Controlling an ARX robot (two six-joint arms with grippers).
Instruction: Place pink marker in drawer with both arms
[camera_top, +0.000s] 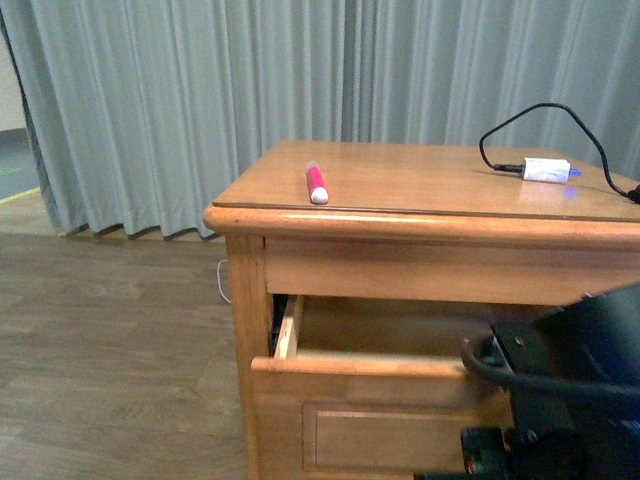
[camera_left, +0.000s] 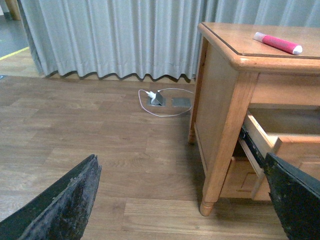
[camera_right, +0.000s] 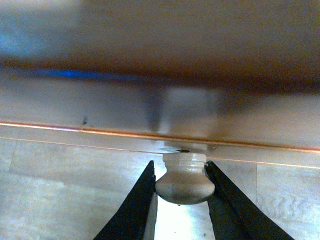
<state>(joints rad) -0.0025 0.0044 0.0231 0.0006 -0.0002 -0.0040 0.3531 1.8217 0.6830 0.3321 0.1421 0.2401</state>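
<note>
Pink marker (camera_top: 316, 184) lies flat on the cabinet (camera_top: 430, 180) top, near its front-left corner, white cap end twd the front edge. Nothing is touching it; also seen in the left wrist view (camera_left: 278, 43), same spot by the cabinet's edge.

Drawer (camera_top: 380, 365) sits directly under the cabinet top and stands partly open. Its front panel is out from the cabinet face, pale inside wall showing at the left. What's inside can't be made out.

Right gripper (camera_right: 181, 170) is at the drawer front. Both black fingers (camera_right: 135, 210) press the sides of the round wooden knob (camera_right: 185, 178), clenched on it. The right arm (camera_top: 575, 385) fills the space in front of the cabinet's lower right.

Left gripper (camera_left: 182, 162) is off to the cabinet's left side, low over the floor (camera_left: 100, 135). Its fingers are spread wide w/ nothing between them, well apart from marker & drawer.

White charger plug (camera_top: 546, 170) w/ black cable (camera_top: 540, 112) is on the cabinet top's far right, well apart from the marker. A grey curtain (camera_top: 200, 100) hangs behind the cabinet. A floor socket w/ white cord (camera_left: 159, 98) is by the cabinet's back leg.
</note>
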